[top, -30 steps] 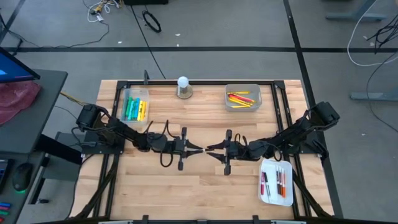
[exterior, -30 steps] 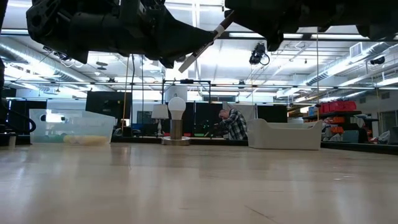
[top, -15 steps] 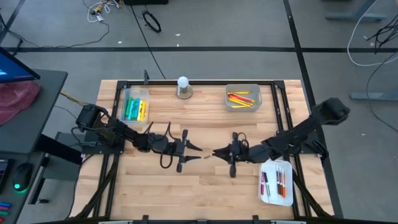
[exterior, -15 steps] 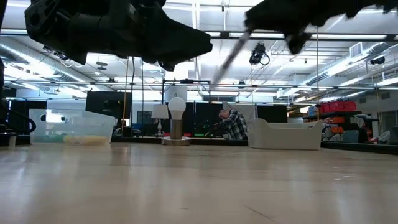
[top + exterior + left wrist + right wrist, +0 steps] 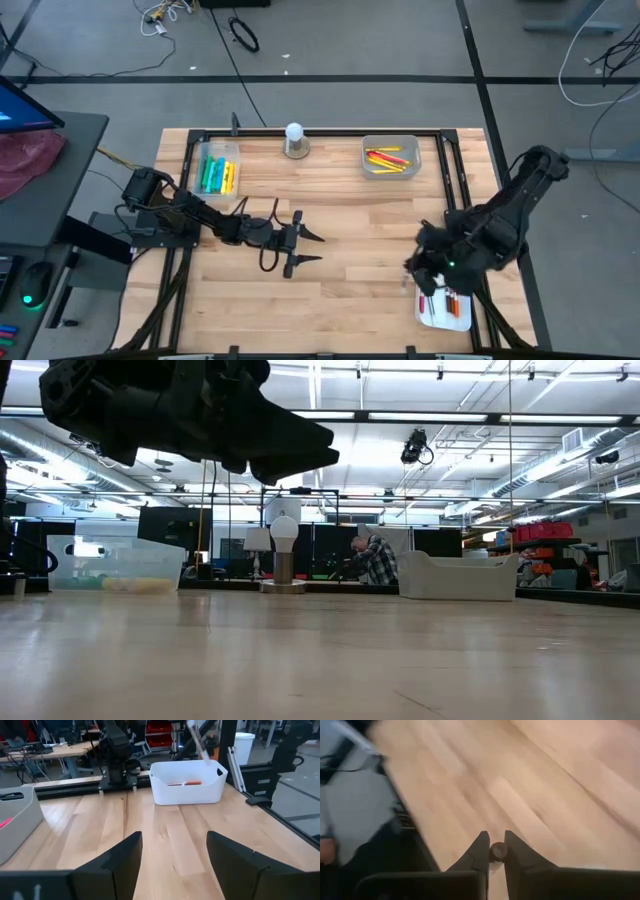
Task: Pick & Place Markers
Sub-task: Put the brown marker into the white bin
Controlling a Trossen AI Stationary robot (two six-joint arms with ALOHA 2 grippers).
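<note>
Right wrist view shows a marker pinched end-on between the right end effector's 2 closed fingers, above the wooden worktop. From overhead, that end effector hangs at the near right, just beside the white tray holding more markers. Other markers lie in the far-left clear tray and far-right grey tray. Left end effector waits mid-worktop, fingers spread wide, gripping nothing.

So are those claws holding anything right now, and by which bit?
The right claw pinches a marker by one end, beside the white tray. The left claw is open and empty over the table's middle.
</note>
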